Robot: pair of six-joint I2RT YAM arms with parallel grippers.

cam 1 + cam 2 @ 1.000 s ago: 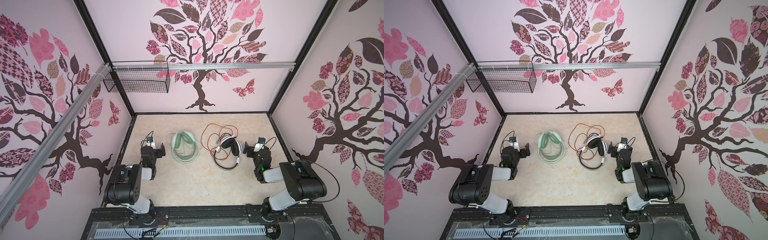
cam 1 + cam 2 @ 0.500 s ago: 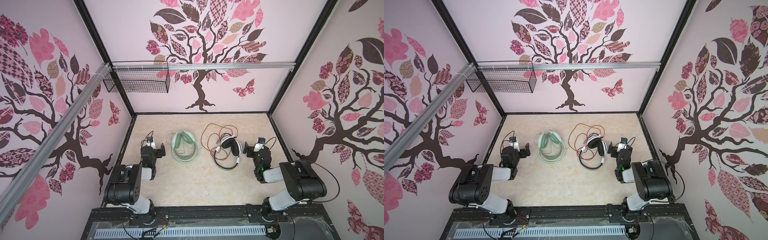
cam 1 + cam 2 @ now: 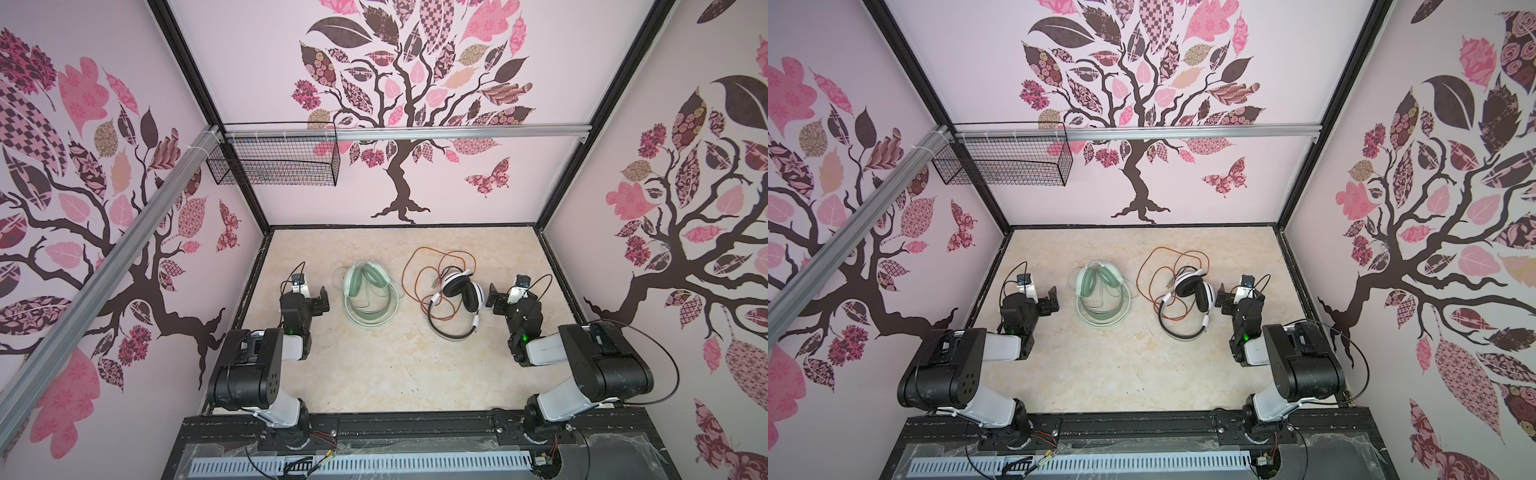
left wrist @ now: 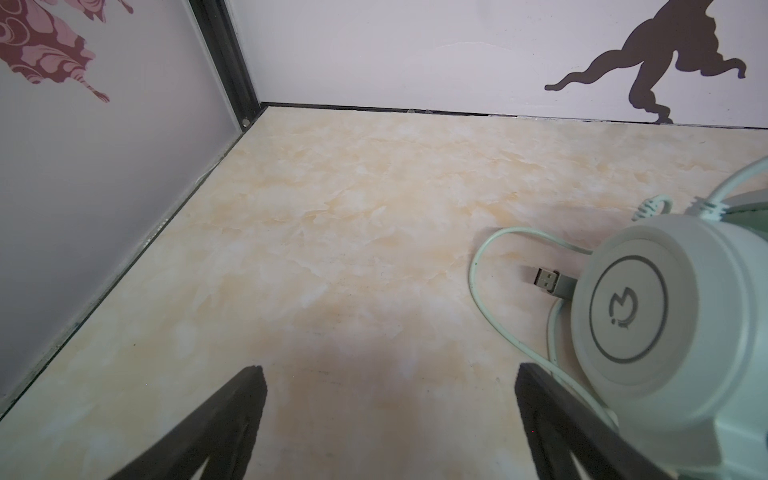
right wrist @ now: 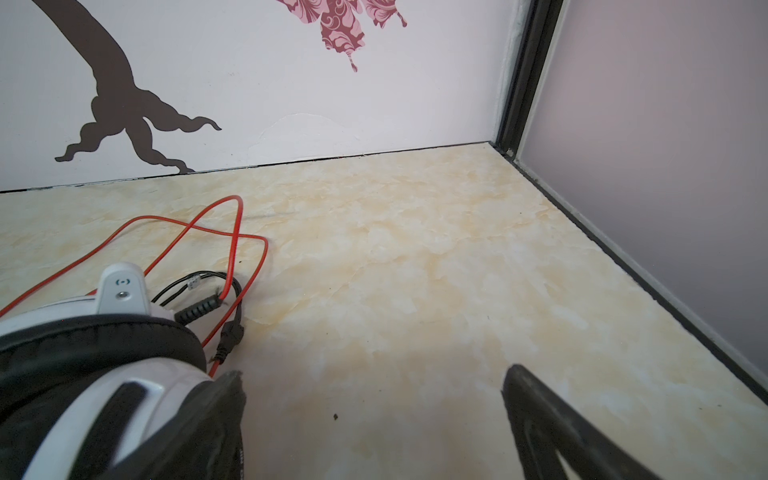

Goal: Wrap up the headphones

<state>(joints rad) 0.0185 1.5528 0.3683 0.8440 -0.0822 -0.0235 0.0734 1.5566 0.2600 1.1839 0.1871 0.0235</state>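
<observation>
Two pairs of headphones lie on the marbled table, seen in both top views. The mint-green and white pair (image 3: 368,291) (image 3: 1100,297) lies left of centre, its pale cord (image 4: 482,266) looped close around it and ending in a USB plug (image 4: 546,280). The white pair with black pads (image 3: 459,291) (image 3: 1192,291) lies right of centre, its orange-red cord (image 3: 415,270) (image 5: 232,232) sprawling loose toward the back. My left gripper (image 3: 309,291) (image 4: 388,374) stands open just left of the mint ear cup (image 4: 648,311). Open too, my right gripper (image 3: 509,293) (image 5: 374,378) sits just right of the white pair (image 5: 83,374). Neither holds anything.
A black wire basket (image 3: 274,160) hangs from a metal rail (image 3: 415,133) on the back wall, upper left. Patterned walls close in the table (image 3: 395,374) on three sides. Both arm bases sit on the front rail.
</observation>
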